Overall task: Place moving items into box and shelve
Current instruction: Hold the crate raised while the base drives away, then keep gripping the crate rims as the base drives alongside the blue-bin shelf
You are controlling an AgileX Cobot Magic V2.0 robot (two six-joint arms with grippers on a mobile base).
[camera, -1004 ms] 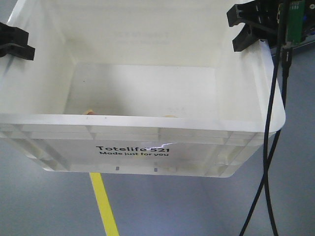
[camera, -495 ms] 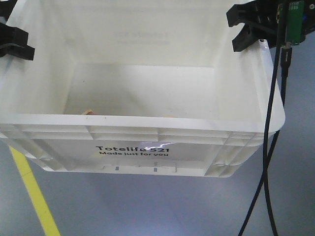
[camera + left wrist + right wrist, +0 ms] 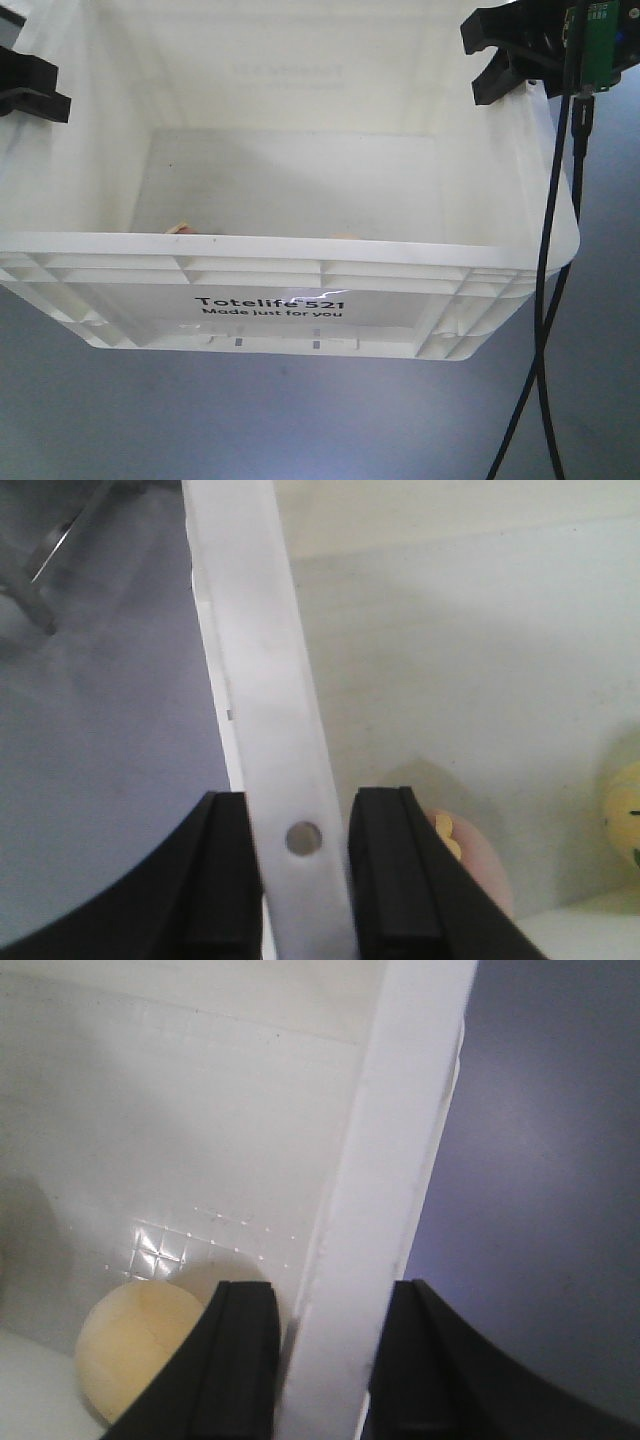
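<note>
Left wrist, left end effector [image 3: 305, 875] gripping box [image 3: 262, 660]

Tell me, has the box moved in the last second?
Yes. The box stays put in frame, but the yellow floor line under it slid left out of view, so the box has shifted rightward over the floor.

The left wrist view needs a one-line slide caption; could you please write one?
Left tool clamped on the rim of the large white plastic crate, greyish-pink round plush toy inside.
</note>
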